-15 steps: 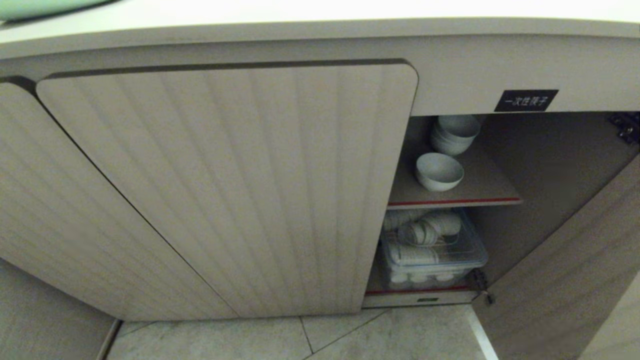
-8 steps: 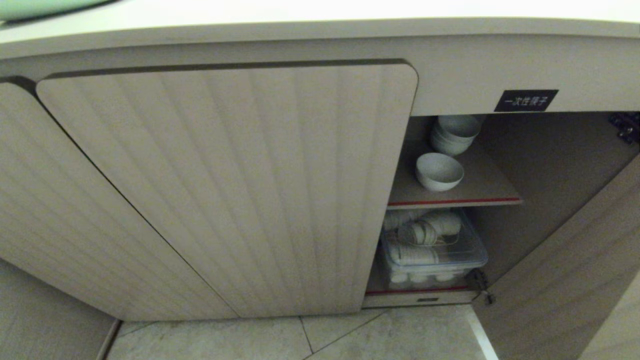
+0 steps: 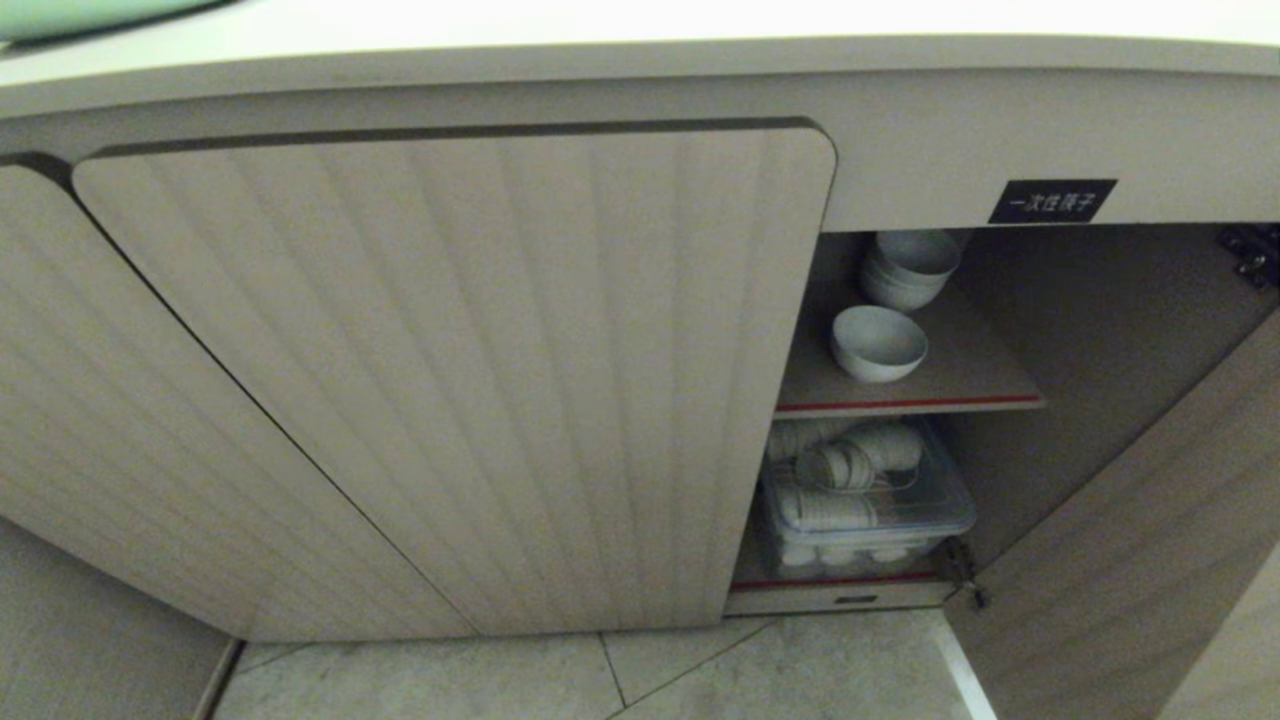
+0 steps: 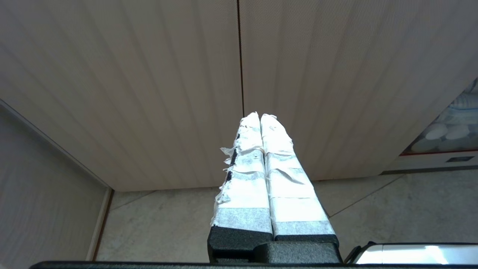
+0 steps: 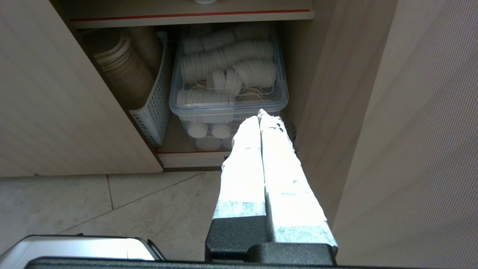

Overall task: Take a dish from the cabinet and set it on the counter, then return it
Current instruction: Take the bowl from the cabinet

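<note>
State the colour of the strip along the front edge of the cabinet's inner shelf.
Red, clearest in the head view on the shelf edge.

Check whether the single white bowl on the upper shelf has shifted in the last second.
No. The dish sits in the same spot relative to the shelf's red edge and black label.

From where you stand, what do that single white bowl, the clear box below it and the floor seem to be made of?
The dish looks like glazed ceramic, or maybe melamine: smooth, evenly white. The clear box seems thin plastic: see-through with a bluish rim. The floor looks like stone or ceramic tile, mottled with straight joints.
</note>
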### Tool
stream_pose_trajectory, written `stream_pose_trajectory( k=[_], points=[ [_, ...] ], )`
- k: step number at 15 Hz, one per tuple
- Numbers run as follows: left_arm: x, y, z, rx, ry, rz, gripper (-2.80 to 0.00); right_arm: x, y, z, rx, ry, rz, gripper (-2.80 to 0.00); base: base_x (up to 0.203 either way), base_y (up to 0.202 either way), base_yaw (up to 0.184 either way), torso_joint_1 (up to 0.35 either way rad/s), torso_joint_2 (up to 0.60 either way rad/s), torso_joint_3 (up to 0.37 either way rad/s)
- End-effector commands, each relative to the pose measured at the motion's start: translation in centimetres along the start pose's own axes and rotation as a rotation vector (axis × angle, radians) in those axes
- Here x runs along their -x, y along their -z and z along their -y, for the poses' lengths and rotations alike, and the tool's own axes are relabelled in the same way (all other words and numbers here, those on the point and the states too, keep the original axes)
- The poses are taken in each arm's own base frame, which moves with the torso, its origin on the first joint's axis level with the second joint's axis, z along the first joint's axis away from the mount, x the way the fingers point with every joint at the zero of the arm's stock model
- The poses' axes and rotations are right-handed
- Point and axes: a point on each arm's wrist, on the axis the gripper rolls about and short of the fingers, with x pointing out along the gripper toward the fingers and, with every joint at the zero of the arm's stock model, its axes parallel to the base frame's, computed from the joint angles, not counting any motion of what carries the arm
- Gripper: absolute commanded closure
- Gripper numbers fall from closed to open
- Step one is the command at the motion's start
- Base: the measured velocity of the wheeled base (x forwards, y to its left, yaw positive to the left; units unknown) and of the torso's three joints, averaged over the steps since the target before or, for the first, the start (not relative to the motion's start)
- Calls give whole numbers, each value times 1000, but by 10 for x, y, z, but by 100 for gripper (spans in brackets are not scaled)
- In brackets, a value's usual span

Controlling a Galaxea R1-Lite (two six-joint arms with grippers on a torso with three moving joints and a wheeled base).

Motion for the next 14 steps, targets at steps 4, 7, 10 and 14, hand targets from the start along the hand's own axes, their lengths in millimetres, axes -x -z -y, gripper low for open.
stream_pose_trajectory(
  k=[4,7,10,14],
  points=[
    [0,0,0,0,0,0,0,0,0,0,0,0,0,0,0,0,0,0,0,0],
    [0,0,0,0,0,0,0,0,0,0,0,0,0,0,0,0,0,0,0,0],
    [0,0,0,0,0,0,0,0,0,0,0,0,0,0,0,0,0,0,0,0],
    [0,0,0,0,0,0,0,0,0,0,0,0,0,0,0,0,0,0,0,0]
  ],
)
